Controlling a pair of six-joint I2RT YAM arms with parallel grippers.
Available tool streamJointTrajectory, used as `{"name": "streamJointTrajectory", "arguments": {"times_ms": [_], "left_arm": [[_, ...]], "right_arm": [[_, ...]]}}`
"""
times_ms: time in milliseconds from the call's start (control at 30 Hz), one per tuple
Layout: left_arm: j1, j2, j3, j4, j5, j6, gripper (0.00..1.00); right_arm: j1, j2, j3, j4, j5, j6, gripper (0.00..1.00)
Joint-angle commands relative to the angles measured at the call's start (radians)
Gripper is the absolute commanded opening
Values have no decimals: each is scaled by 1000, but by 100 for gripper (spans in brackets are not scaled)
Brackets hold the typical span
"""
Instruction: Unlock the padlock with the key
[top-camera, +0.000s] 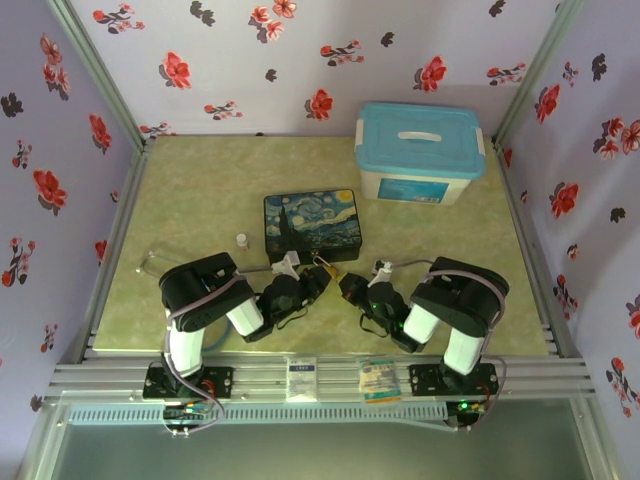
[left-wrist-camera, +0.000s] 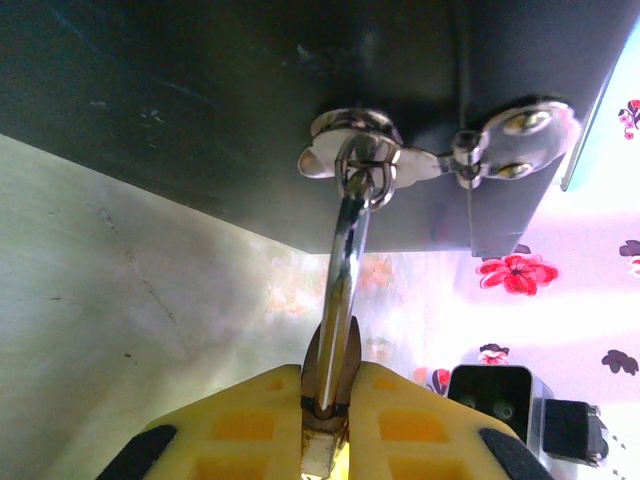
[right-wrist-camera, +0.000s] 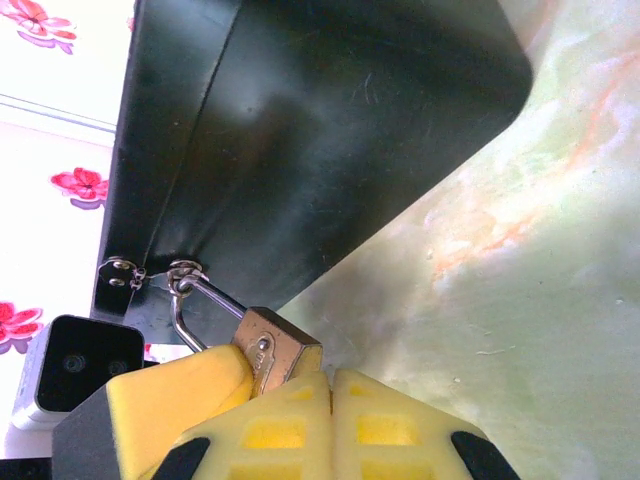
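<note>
The left gripper (left-wrist-camera: 327, 378) is around the padlock (right-wrist-camera: 268, 345). The padlock hangs from the clasp (left-wrist-camera: 350, 150) of the dark tin (right-wrist-camera: 300, 150), near the table's (top-camera: 200, 200) middle. The right gripper (right-wrist-camera: 330, 388) is pressed closed beside it, and what it pinches cannot be told. The marks on the padlock are too blurry to read.

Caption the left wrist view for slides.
Left end effector around the padlock, shackle threaded through the latch on the dark tin.

Pale green bench (top-camera: 200, 190) — carrying a dark painted tin (top-camera: 312, 225); a blue-lidded box (top-camera: 420, 152); a small white cylinder (top-camera: 241, 240).
</note>
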Motion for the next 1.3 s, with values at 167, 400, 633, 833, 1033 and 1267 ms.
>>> {"name": "streamJointTrajectory", "arguments": {"times_ms": [167, 400, 633, 833, 1033, 1267], "left_arm": [[-22, 28, 8, -33, 22, -3, 16], [-27, 15, 6, -30, 23, -2, 11], [-35, -7, 5, -28, 17, 9, 11], [-39, -6, -21, -24, -12, 5, 15], [-41, -5, -30, -24, -28, 9, 25], [-56, -16, -104, -22, -149, -22, 16]], "right_arm": [[39, 11, 22, 42, -69, -63, 0], [-4, -23, 48, 48, -275, 88, 0], [-86, -22, 49, 49, -373, 352, 0], [-108, -49, 60, 47, -401, 499, 0], [-122, 15, 81, 48, -434, 607, 0], [-138, 3, 51, 47, -420, 669, 0]]}}
